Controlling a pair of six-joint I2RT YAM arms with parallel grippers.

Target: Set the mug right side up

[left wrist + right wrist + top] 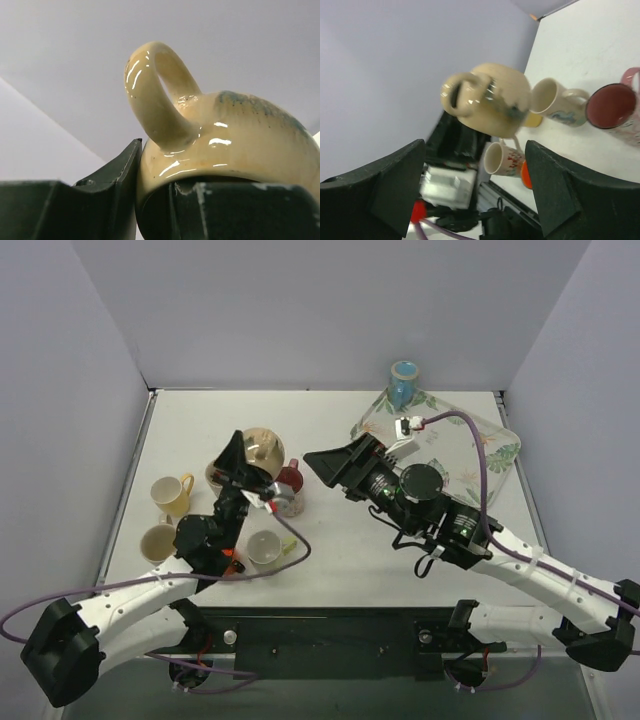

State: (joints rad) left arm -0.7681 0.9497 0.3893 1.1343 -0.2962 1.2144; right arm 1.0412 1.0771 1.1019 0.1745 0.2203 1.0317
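The mug point(262, 448) is cream-yellow with a grey-blue smear. My left gripper point(247, 468) is shut on its rim and holds it in the air above the table. In the left wrist view the mug point(225, 140) fills much of the frame, handle pointing up, one finger point(110, 185) against its wall. My right gripper point(322, 468) is open and empty, to the right of the mug and apart from it. The right wrist view shows the mug point(492, 102) blurred, ahead of its spread fingers point(400, 180).
A yellow mug point(170, 493), a cream mug point(158, 541), a white patterned mug point(265, 549) and a red-lined mug point(290, 480) stand around the left arm. A floral tray point(490, 445) lies at the back right with a blue cup point(404, 382) on it.
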